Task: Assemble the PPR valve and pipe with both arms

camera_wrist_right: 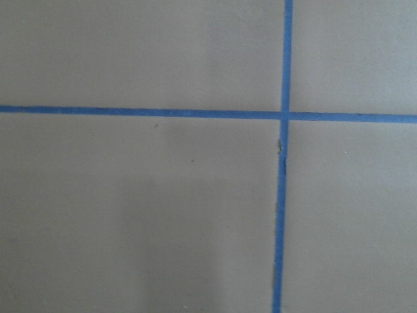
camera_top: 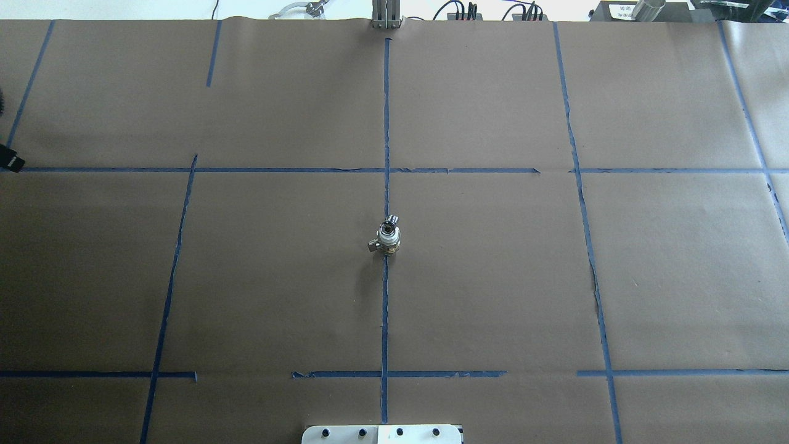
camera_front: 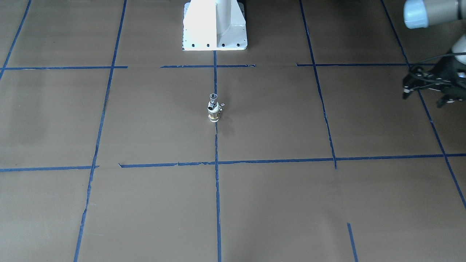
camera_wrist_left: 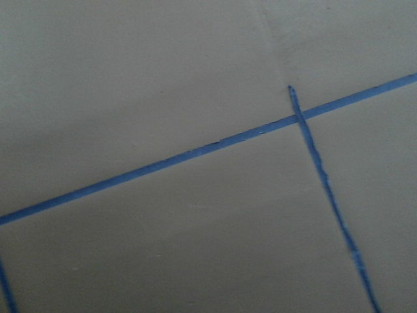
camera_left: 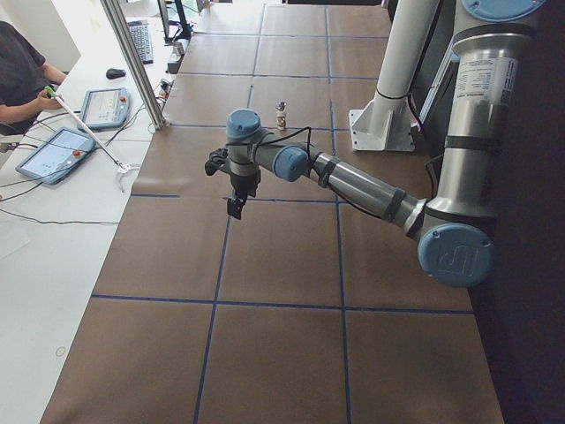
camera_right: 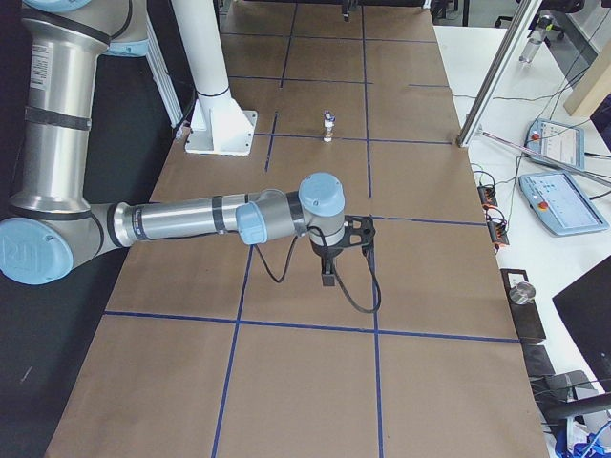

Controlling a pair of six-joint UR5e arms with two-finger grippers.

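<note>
- You saw the PPR valve [camera_top: 388, 242] standing upright at the centre of the table [camera_top: 493, 277], on the blue tape line [camera_top: 385, 308]. In the overhead view its side stub pointed to 8 o'clock.
- The pipe [camera_top: 392, 221] sat on top of the valve, touching it.
- The left gripper [camera_left: 234, 210] hung well apart at the valve's 9 o'clock; its jaws stood wide open.
- The right gripper [camera_right: 327, 279] hung well apart at 3 o'clock; its jaws were wide open too.

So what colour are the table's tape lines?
Blue tape lines, clearest in the right wrist view.
</note>
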